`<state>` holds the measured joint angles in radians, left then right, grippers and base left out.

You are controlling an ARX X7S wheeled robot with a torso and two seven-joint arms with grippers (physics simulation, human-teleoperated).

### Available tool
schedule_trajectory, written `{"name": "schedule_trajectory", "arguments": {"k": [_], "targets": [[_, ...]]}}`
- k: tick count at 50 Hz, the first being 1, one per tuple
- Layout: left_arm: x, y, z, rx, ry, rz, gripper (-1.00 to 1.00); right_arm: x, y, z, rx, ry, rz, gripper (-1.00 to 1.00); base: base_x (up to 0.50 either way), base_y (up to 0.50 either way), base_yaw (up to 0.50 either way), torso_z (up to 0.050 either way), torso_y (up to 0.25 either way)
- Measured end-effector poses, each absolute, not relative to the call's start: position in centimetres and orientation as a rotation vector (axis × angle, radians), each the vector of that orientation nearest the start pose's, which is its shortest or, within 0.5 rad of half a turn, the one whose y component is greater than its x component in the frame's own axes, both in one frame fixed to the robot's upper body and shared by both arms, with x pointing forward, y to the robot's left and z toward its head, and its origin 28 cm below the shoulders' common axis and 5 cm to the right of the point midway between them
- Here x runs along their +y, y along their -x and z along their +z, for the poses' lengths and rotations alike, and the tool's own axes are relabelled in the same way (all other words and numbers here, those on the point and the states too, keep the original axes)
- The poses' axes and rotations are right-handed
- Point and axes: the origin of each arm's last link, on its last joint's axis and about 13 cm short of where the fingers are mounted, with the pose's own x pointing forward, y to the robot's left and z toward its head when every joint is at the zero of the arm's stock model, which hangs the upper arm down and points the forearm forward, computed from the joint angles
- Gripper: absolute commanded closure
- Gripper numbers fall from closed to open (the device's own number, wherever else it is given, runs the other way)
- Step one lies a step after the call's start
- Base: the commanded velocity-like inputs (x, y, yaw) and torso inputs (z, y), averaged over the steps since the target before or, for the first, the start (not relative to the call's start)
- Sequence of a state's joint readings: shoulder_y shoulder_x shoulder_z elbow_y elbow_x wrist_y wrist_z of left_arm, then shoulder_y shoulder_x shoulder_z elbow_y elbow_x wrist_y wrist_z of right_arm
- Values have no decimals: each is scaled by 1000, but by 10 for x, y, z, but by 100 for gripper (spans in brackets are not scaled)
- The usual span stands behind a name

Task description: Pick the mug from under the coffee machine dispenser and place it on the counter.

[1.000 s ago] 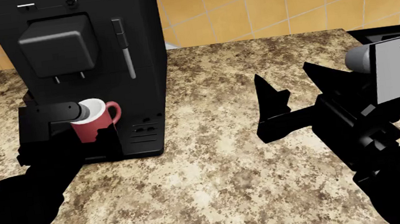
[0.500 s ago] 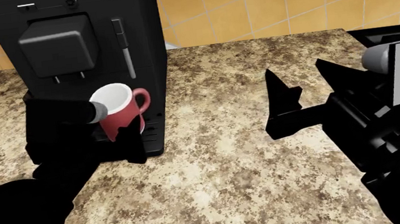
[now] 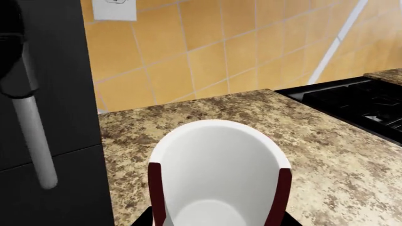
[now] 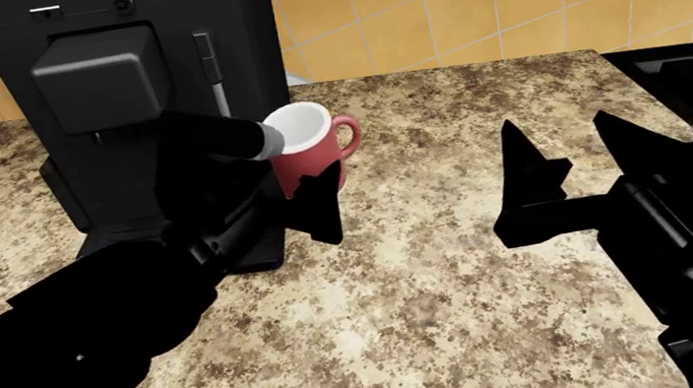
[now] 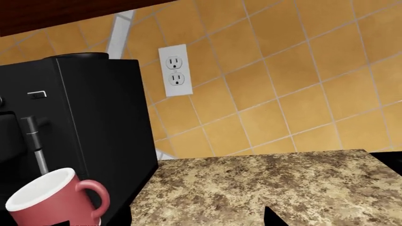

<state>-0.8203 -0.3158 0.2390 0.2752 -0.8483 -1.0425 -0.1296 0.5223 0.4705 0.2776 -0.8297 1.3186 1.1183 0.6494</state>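
Observation:
The red mug (image 4: pixel 311 159), white inside, hangs tilted just right of the coffee machine's front corner, with its handle pointing right. My left gripper (image 4: pixel 289 176) is shut on the mug, one finger on each side of its wall. In the left wrist view the mug (image 3: pixel 217 179) fills the space between the fingers of that gripper (image 3: pixel 217 219). The dispenser (image 4: pixel 102 80) has nothing under it. My right gripper (image 4: pixel 577 161) stands open over the counter (image 4: pixel 436 272), to the right of the mug. The right wrist view shows the mug (image 5: pixel 53 205) beyond the open gripper (image 5: pixel 196 219).
The tall black coffee machine (image 4: pixel 142 40) stands at the back left with a thin silver wand (image 4: pixel 217 81) on its front. A black stovetop (image 4: pixel 689 73) lies at the right end of the counter. A tiled wall with a white outlet (image 5: pixel 174 70) rises behind.
My left gripper has carried the mug out from under the dispenser, up and to the right past the machine's corner. The right gripper has drifted slightly right and stays open.

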Motion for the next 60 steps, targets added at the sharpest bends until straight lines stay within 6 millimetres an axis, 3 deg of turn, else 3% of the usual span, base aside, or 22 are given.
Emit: {"name": "schedule_trajectory", "arguments": {"k": [15,33,60], "targets": [[173,-322,207,126,58,-584,100,-135,-180,239,-178,-128,135,-100,0,0,0,0,1],[164,-353,179,192,36,-566,100,-136,-173,240,-203,-125,128,-100,0,0,0,0,1],[163,-362,152,290,27,-559,100,-138,-167,242,-236,-134,123,-100,0,0,0,0,0]]}}
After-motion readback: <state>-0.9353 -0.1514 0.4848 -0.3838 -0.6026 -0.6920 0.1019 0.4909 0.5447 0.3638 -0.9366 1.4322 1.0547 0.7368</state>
